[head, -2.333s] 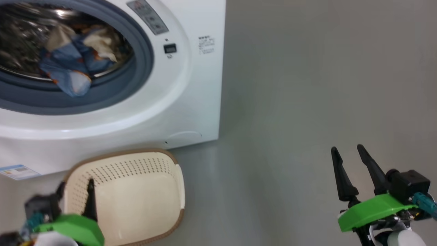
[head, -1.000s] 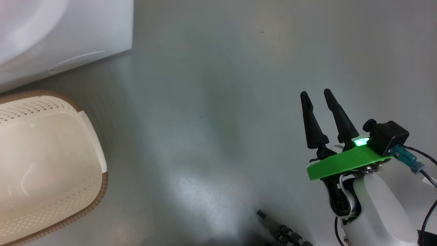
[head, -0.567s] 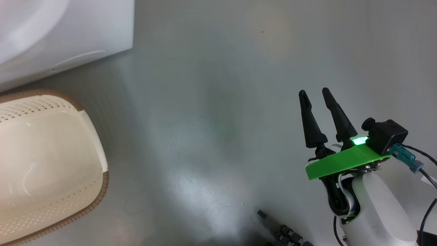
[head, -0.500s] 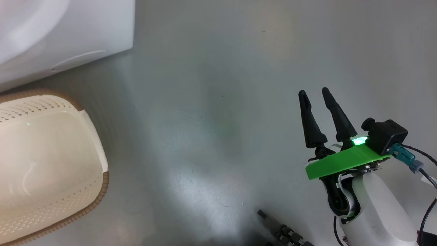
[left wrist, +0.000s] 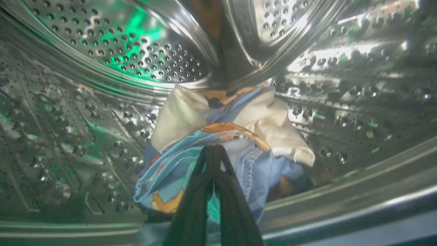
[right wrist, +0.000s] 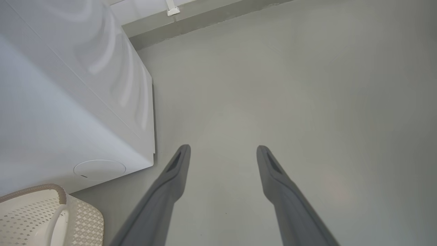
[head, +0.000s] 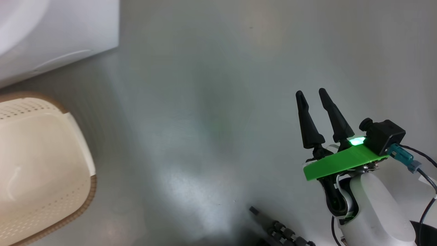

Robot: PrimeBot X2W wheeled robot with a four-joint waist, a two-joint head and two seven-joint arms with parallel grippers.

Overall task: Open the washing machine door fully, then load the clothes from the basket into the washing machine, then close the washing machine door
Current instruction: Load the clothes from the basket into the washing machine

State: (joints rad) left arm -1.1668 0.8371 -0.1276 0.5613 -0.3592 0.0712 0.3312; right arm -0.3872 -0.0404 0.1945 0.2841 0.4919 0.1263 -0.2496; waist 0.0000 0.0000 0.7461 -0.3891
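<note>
Left gripper (left wrist: 213,150): fingers pressed together; whether cloth is pinched, I cannot tell.
Right gripper (head: 310,92): fingers apart, holding nothing.
Clothes (left wrist: 235,130): crumpled heap, light blue with orange prints, some cream parts.
Place: inside the steel drum (left wrist: 119,51), just at the left tips, spreading from 9 over 12 to 3 o'clock.
Basket (head: 85,205): 9 o'clock of Right gripper, well apart.
</note>
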